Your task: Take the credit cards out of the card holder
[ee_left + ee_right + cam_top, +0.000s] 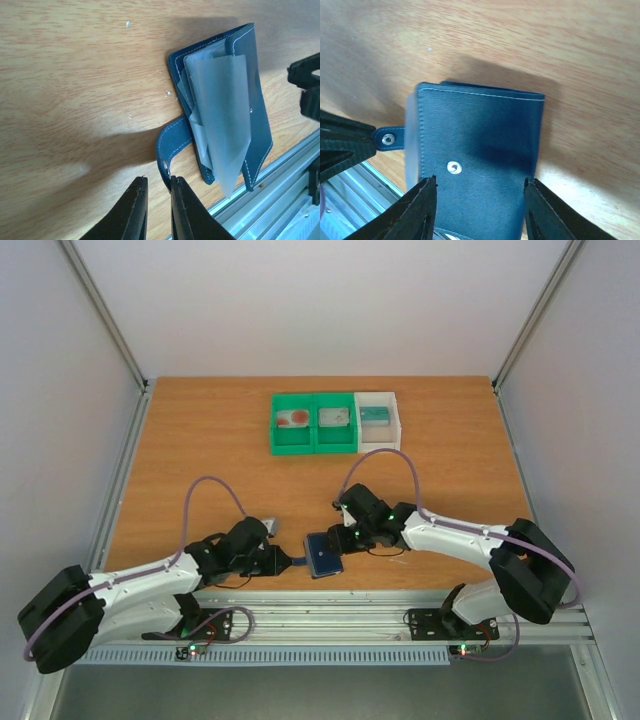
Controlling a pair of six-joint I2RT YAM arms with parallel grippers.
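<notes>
Left claw [157, 200] is slightly open at card holder [235, 105] tab; right claw [480, 207] is over the cover, open.

The wooden table [200, 450] carries the card holder [323, 554] and three bins [335, 423].

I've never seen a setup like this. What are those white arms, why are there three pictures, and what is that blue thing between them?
The white arms are two robot arms bolted to the near edge of a wooden table. One picture looks down from above; the other two come from cameras on each wrist. The blue thing is a card holder, lying near the table's front edge. The left gripper is at its strap, fingers nearly closed. The right gripper has its fingers spread, one over the holder's cover and the other at its edge. At the back sit green bins and a white bin with cards inside.
</notes>
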